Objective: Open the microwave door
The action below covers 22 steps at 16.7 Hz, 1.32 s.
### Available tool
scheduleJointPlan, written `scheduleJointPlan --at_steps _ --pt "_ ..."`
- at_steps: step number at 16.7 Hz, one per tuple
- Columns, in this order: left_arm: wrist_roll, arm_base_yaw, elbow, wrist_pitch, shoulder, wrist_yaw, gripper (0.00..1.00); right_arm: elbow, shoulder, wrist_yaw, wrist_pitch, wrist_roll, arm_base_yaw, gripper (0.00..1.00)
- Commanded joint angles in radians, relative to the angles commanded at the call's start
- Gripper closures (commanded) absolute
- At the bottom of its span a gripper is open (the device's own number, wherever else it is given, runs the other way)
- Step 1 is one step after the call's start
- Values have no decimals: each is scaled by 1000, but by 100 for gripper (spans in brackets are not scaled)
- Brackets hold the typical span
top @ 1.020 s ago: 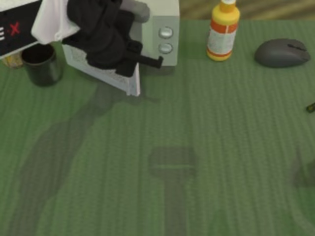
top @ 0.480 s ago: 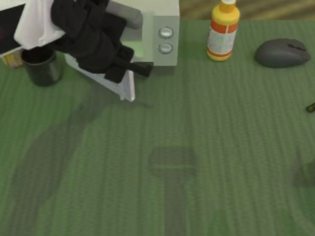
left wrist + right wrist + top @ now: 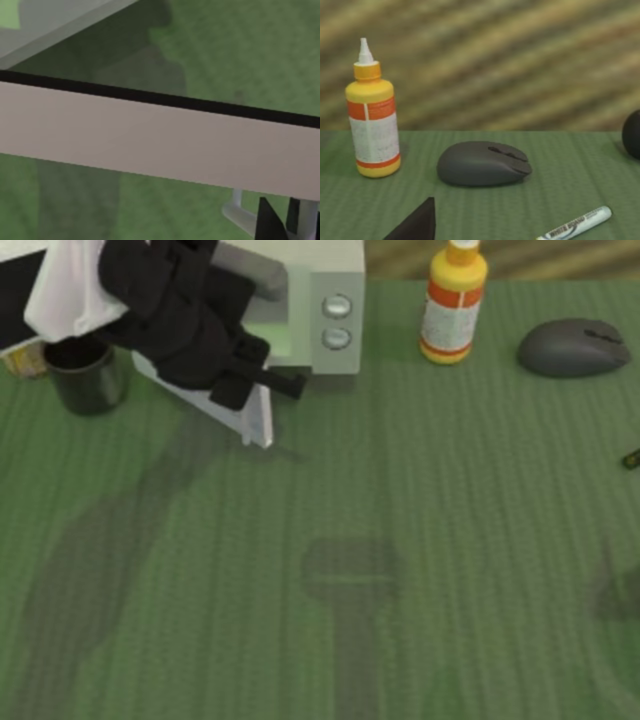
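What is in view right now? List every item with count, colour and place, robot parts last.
microwave: 1, off-white with two silver knobs, table's far edge, left of centre.
door: 1, off-white, swung out from the microwave's front, pale green inside showing behind it.
cup: 1, dark, left of the microwave.
glue bottle: 1, yellow with orange bands, right of the microwave.
computer mouse: 1, dark grey, far right.
whiteboard marker: 1, white, near the mouse, right edge.
table: 1, green mat surface.
left gripper: 1, black, at the door's free edge.
right gripper: 1, black, only a tip shows in its wrist view.
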Motion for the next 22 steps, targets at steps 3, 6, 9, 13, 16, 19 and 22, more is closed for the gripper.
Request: scheduleJointPlan --at_steps 3,6,9,13,16,19,22 --pt "0 0 0 0 0 0 100 0 0 0 0 0 0 0" --pt "0 0 0 0 0 0 100 0 0 0 0 0 0 0" --pt "0 0 0 0 0 0 100 0 0 0 0 0 0 0" --pt "0 0 0 0 0 0 100 0 0 0 0 0 0 0" --pt "0 0 0 0 0 0 100 0 0 0 0 0 0 0" --pt "-4 -5 -1 0 1 7 100 0 0 0 0 0 0 0" --pt "30 7 -15 0 -12 24 100 0 0 0 0 0 0 0"
